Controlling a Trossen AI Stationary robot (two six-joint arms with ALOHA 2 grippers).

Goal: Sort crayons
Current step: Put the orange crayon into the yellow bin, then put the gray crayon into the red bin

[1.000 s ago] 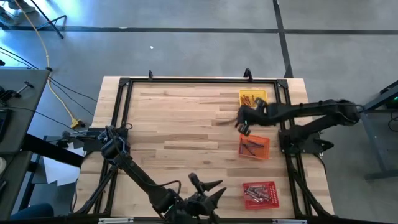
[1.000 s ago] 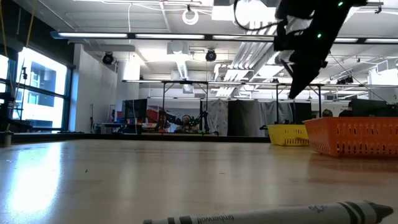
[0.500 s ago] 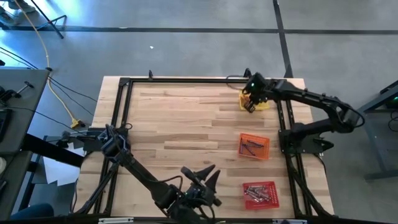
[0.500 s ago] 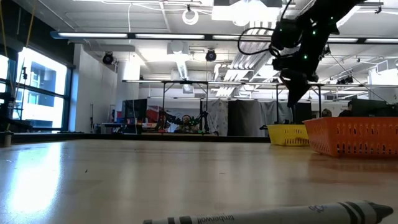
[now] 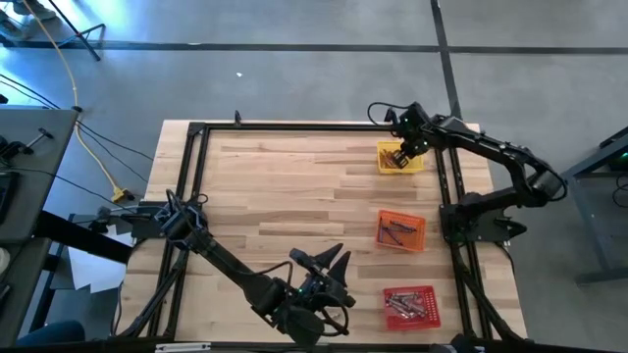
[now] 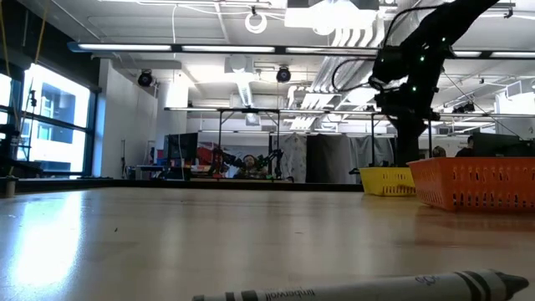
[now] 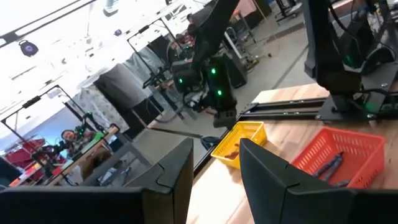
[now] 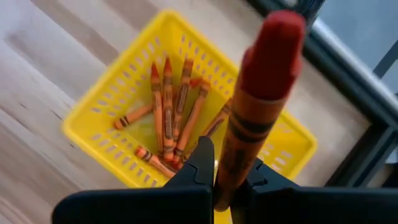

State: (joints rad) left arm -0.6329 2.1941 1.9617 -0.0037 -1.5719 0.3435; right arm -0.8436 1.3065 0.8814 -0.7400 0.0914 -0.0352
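At the upper right of the overhead frame, the right gripper [image 5: 400,157] hovers over the yellow tray [image 8: 106,106], fingers clamped on an orange crayon [image 8: 255,93] (more lie inside). At the bottom centre, the left gripper [image 5: 329,260] waits, fingers apart.

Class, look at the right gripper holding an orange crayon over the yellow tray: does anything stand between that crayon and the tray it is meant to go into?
Nothing visible does. The right gripper holds the orange crayon directly above the open yellow tray, which contains only other orange crayons lying flat inside.
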